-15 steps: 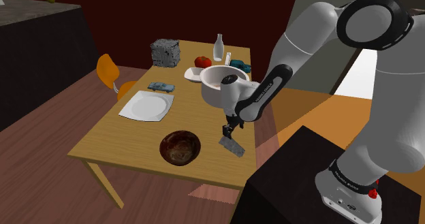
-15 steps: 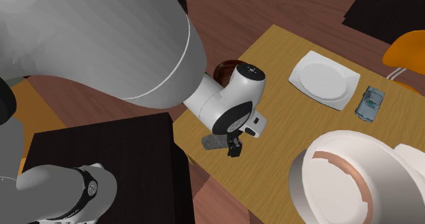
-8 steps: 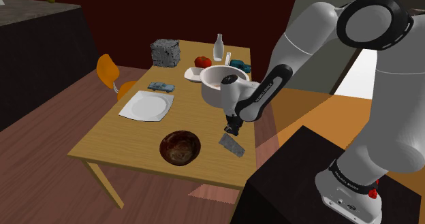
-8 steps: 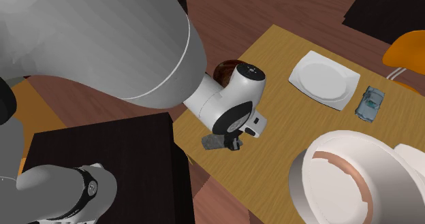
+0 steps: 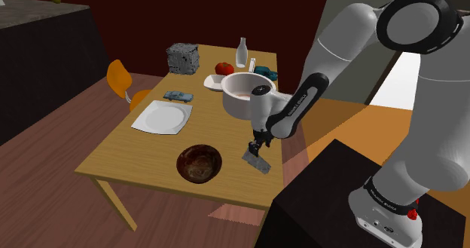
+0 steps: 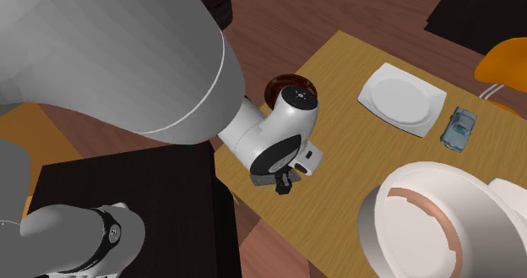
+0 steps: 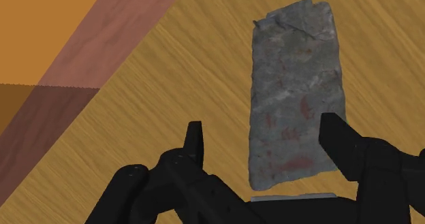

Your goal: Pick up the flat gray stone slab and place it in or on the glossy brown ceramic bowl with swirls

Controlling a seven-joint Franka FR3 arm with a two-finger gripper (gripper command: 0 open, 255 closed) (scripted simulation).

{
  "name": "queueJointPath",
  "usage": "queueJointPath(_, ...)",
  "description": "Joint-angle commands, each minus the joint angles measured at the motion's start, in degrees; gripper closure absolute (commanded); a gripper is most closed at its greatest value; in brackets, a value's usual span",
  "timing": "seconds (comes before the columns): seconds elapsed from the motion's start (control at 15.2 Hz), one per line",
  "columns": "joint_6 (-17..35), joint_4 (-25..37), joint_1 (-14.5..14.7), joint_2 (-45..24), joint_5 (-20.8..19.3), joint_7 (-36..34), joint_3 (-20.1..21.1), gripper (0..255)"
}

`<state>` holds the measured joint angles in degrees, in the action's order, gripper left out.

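Gripper [image 7: 264,129]: fingers spread, holding nothing, low over the slab [image 7: 293,86].
Slab: flat on the table [image 5: 151,145] near its edge, beside the brown bowl [image 5: 199,163].
Risk: the slab sits off-centre, so one finger may land on it and closing may skid it.

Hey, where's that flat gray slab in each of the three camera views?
Shoulder view: the gray slab lies near the table's right edge, right of the brown bowl.
Second exterior view: a gray sliver beneath the white wrist, at the table edge.
Wrist view: flat on the wood, by the open fingers.
Shared landmark: the black gripper directly over it.
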<state>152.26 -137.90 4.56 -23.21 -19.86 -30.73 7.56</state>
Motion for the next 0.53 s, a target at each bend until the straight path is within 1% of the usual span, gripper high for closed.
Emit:
queueJointPath(0.0, 11.07, -6.88, -2.20, 1.50, 2.06, 0.36, 1.68, 0)
queueJointPath(0.13, 22.60, -13.05, -4.99, 1.25, 4.16, 1.20, 4.08, 0)
queueJointPath(0.26, 23.98, -12.25, -3.54, -0.84, 2.79, 0.04, 2.41, 0)
queueJointPath(0.46, 26.05, -11.01, -1.22, -3.94, 2.02, -0.77, 0.05, 0)
